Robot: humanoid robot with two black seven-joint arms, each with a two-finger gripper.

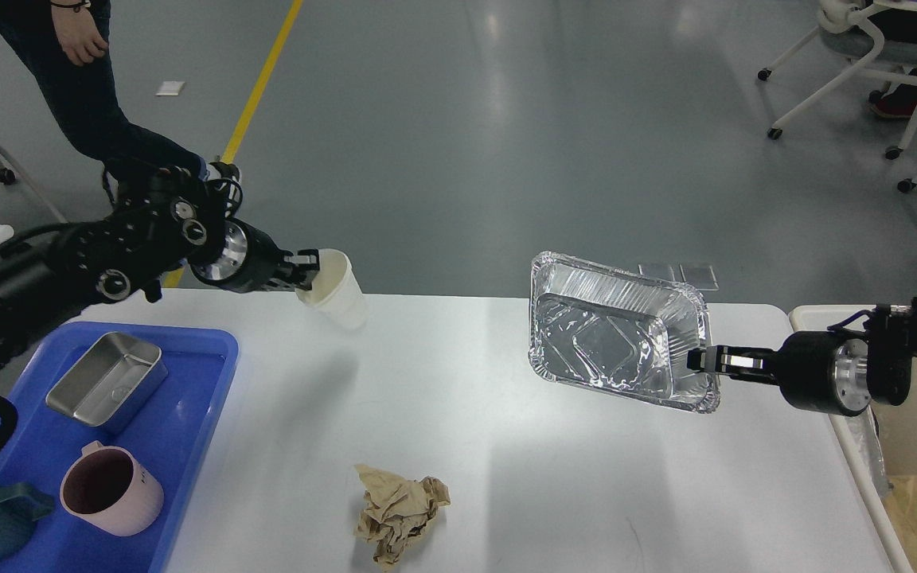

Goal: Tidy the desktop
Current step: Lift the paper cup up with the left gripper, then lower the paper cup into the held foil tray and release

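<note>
Large glossy white counter (554, 477) on grey floor (458, 119) carries crumpled brown paper (399, 513); left hand (305, 267) clamps a tilted white paper cup (337, 293), right hand (697, 360) a foil tray (614, 330).

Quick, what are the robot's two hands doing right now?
Left gripper: closed on the white paper cup, lifted and tilted.
Right gripper: closed on the foil tray rim, held up.
</note>
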